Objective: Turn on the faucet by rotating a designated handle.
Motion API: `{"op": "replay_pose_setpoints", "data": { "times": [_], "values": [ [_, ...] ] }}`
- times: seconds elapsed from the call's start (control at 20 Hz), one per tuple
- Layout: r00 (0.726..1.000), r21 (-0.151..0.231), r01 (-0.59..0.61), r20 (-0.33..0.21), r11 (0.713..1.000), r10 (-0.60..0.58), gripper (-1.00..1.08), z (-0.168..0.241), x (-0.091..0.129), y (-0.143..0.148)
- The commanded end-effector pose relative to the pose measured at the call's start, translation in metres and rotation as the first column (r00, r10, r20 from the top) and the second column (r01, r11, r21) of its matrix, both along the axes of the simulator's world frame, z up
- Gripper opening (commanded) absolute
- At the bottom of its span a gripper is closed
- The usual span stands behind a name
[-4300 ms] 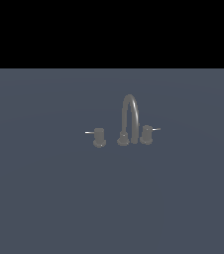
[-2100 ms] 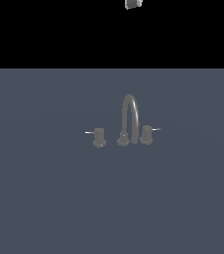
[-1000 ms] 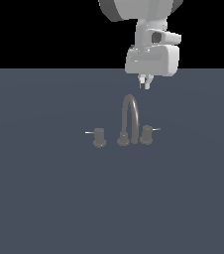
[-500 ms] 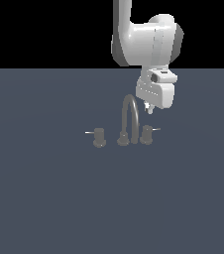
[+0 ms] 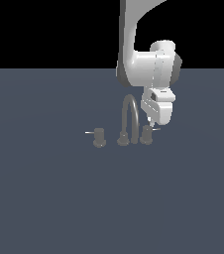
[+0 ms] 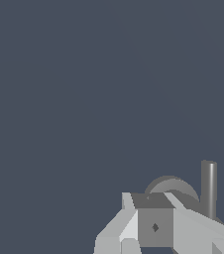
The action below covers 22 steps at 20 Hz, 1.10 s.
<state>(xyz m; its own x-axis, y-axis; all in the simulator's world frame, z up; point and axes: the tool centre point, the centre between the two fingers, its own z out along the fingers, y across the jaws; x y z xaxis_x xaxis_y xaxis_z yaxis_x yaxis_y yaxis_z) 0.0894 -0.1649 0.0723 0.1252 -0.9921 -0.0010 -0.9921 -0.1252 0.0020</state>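
Wrist footage fills its lower right of the frame with the end effector [image 6: 153, 225], its pale grey fingers [image 6: 119, 225] set close about a darker block, and beyond them a rounded grey knob top with an upright dark post beside it; which part of the faucet these are cannot be told from there. Whether the fingers are closed or merely near each other cannot be told, and nothing is seen held.

Only the exterior view shows the whole faucet [image 5: 130, 121] at the centre of the frame on the slate-blue tabletop [image 5: 44, 198]: an arched spout, a round base, and a separate knob [image 5: 99, 137] well apart towards the exterior view's left. The handle [image 5: 146, 134] stands just beside the spout on the exterior view's right, its pale pin poking out sideways.

The white arm [image 5: 134, 44] drops from the upper centre of the frame, wrist bent, the end effector [image 5: 150, 122] pointing down directly above the handle. Its fingertips are lost against the handle, so contact cannot be judged.
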Motion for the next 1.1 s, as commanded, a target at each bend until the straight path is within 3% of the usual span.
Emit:
{"op": "replay_pose_setpoints", "data": {
  "times": [0.0,0.35,0.8,0.9,1.05],
  "values": [
    [1.0,-0.001,0.017,0.002,1.0,-0.017,-1.0,-0.007,0.001,-0.002],
    [1.0,-0.001,0.022,0.001,1.0,-0.022,-1.0,-0.009,0.001,-0.003],
    [1.0,-0.001,0.023,0.002,1.0,-0.023,-1.0,-0.009,-0.027,-0.022],
    [1.0,0.0,0.016,0.01,1.0,-0.016,-1.0,-0.009,-0.02,-0.016],
    [1.0,0.0,0.017,0.008,1.0,-0.017,-1.0,-0.009,-0.029,-0.017]
  ]
}}
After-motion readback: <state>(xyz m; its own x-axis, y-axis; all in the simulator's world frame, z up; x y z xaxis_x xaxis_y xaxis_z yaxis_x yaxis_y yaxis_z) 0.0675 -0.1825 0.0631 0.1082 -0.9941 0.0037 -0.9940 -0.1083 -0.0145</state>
